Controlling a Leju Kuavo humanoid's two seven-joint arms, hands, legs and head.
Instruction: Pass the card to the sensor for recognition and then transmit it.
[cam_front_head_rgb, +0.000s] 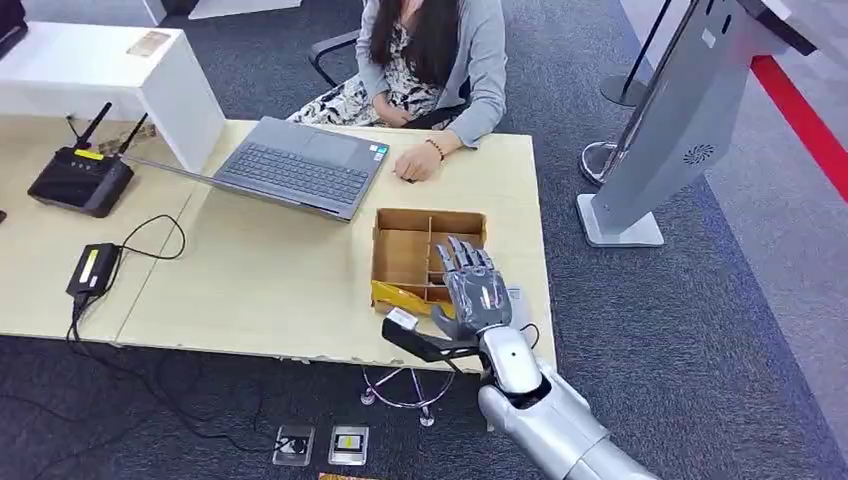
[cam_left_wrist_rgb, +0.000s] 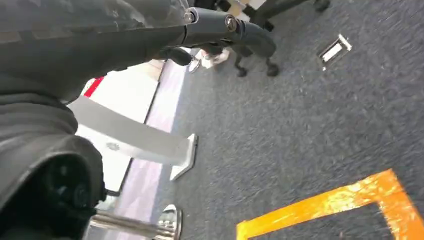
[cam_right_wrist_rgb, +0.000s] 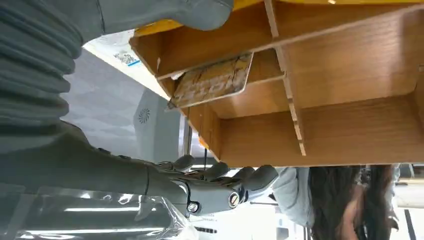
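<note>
A wooden box with dividers stands near the table's front right corner. My right hand hovers over its near right part with fingers spread and nothing in it. In the right wrist view a beige patterned card leans inside one compartment of the box, apart from my fingers. A white printed item lies beside the box; it also peeks out right of my hand. My left hand hangs over the carpet, fingers stretched, holding nothing.
A person sits at the table's far side, one hand resting by an open laptop. A router and a black adapter with cables lie at the left. A grey kiosk stand rises at the right. A yellow strip lines the box's near edge.
</note>
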